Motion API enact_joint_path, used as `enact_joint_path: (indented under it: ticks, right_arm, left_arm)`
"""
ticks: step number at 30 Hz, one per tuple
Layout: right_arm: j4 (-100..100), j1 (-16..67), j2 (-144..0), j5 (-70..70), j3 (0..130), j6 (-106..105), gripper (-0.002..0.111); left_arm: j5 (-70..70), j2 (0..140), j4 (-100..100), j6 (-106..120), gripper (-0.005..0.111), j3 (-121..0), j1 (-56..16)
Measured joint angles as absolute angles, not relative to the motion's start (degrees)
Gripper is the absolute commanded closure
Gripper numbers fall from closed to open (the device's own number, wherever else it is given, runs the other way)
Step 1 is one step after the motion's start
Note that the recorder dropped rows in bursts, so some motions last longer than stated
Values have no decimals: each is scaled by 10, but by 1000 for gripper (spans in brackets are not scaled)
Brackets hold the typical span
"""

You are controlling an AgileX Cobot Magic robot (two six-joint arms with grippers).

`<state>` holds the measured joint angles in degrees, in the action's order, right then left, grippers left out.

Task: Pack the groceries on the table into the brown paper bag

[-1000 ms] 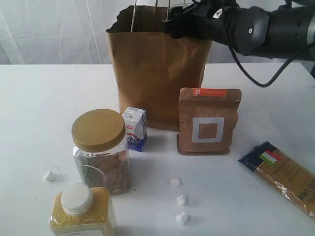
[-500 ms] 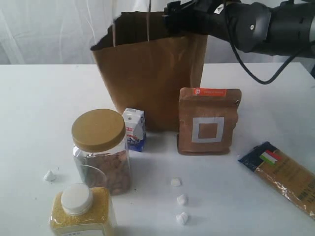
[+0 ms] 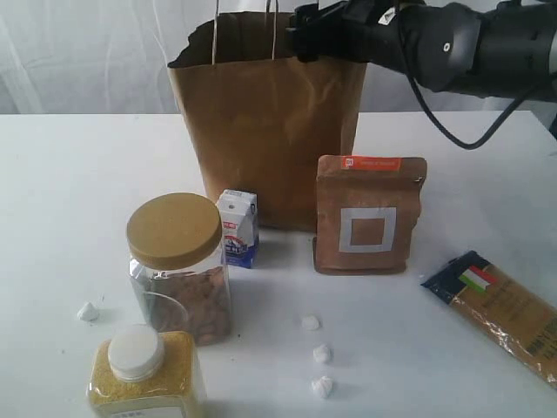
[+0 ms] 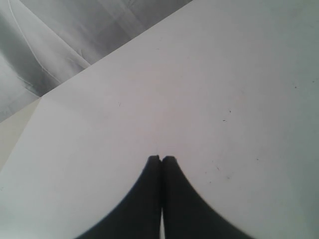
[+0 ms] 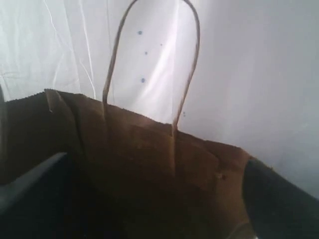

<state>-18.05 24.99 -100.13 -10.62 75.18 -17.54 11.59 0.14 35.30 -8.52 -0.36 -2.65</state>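
The brown paper bag (image 3: 261, 131) stands upright at the back of the table (image 3: 452, 174), its white handles up. My right gripper (image 3: 305, 35) hovers at the bag's top right rim. In the right wrist view that gripper (image 5: 154, 184) is open, its fingers (image 5: 279, 194) wide apart over the bag's dark inside (image 5: 149, 159), with nothing between them. In front of the bag stand the gold-lidded nut jar (image 3: 178, 261), the yellow-grain jar (image 3: 148, 374), the small carton (image 3: 238, 228) and the brown pouch (image 3: 369, 216). The pasta packet (image 3: 505, 313) lies at the right. My left gripper (image 4: 161, 158) is shut over bare table (image 4: 199, 74).
Small white crumpled bits (image 3: 322, 353) lie near the front middle, and another bit (image 3: 87, 311) lies left of the nut jar. A white curtain (image 3: 87, 52) hangs behind the table. The right arm (image 3: 487, 43) reaches in from the upper right.
The bag's top swung to the left, then came back upright and now stands a little left of where it was. The right gripper rose slightly at the rim.
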Motion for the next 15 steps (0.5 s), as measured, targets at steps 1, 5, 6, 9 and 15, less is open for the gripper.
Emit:
enact_joint_path:
  ticks: [1, 5, 6, 9, 15]
  right_arm:
    - [-180, 250, -998, -106, 752, -175, 23]
    - [-180, 250, -971, -106, 752, -175, 23]
    - [-180, 250, -962, -106, 752, -175, 23]
    - [-180, 250, -933, -101, 752, -175, 23]
    - [-177, 250, -856, -45, 752, -240, 23]
  left_arm:
    - [116, 1, 353, -85, 107, -4, -26]
    - [116, 1, 353, -85, 107, -4, -26]
    - [116, 1, 353, -85, 107, -4, -26]
    - [116, 1, 353, -85, 107, -4, -26]
    - [116, 1, 353, -85, 107, -4, -26]
